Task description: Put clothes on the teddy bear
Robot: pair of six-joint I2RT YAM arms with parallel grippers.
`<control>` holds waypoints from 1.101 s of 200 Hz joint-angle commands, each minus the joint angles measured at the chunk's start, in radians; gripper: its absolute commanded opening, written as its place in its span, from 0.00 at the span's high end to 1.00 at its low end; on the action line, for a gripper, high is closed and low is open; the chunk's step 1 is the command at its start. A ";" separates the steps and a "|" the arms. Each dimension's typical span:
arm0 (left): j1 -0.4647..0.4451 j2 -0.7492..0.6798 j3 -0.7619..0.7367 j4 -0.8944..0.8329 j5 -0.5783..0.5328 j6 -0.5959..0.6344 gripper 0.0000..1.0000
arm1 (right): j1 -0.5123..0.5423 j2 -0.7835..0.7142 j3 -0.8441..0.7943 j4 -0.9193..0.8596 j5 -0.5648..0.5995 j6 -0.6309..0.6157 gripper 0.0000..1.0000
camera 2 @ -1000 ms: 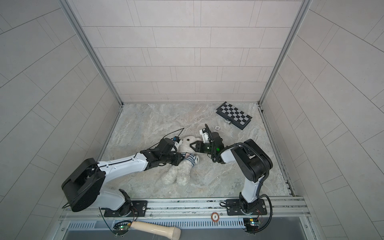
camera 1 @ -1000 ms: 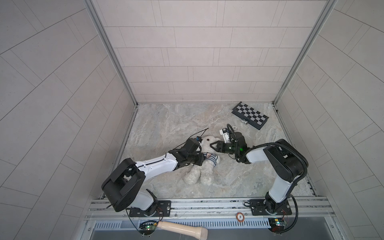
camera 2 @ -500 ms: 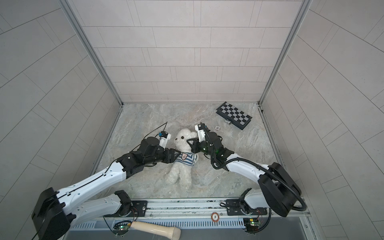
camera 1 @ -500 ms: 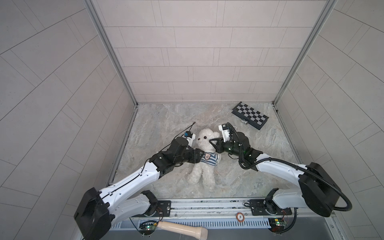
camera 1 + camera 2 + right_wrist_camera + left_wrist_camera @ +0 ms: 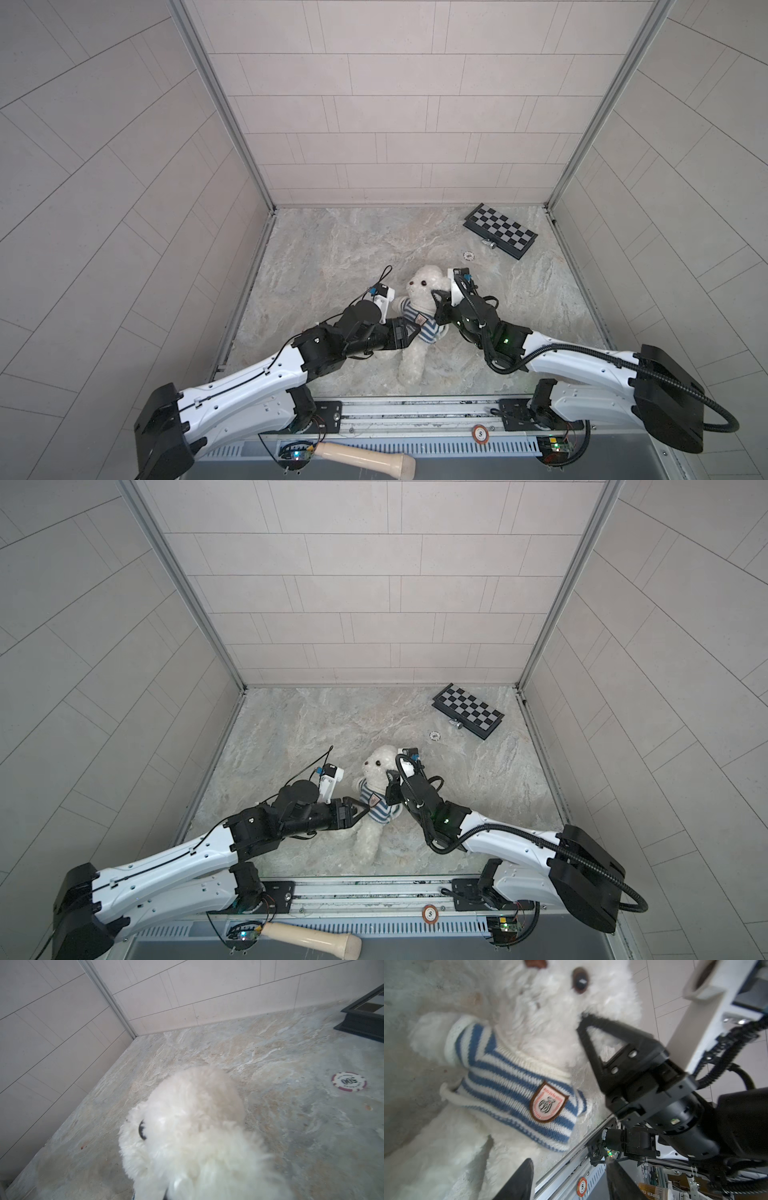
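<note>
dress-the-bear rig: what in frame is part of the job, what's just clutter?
In the job: teddy bear; striped shirt, already on its body; left gripper, open beside it; right gripper, shut on its head fur.
Lying about: chessboard; poker chip; wooden handle.

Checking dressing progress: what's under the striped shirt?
The torso of the teddy bear fills the striped shirt; one arm pokes out of a sleeve. The other arm is hidden; its sleeve can't be judged.
</note>
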 commanded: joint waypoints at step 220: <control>0.024 0.288 -0.050 0.317 -0.048 -0.158 0.92 | 0.008 -0.089 -0.078 0.043 0.111 0.040 1.00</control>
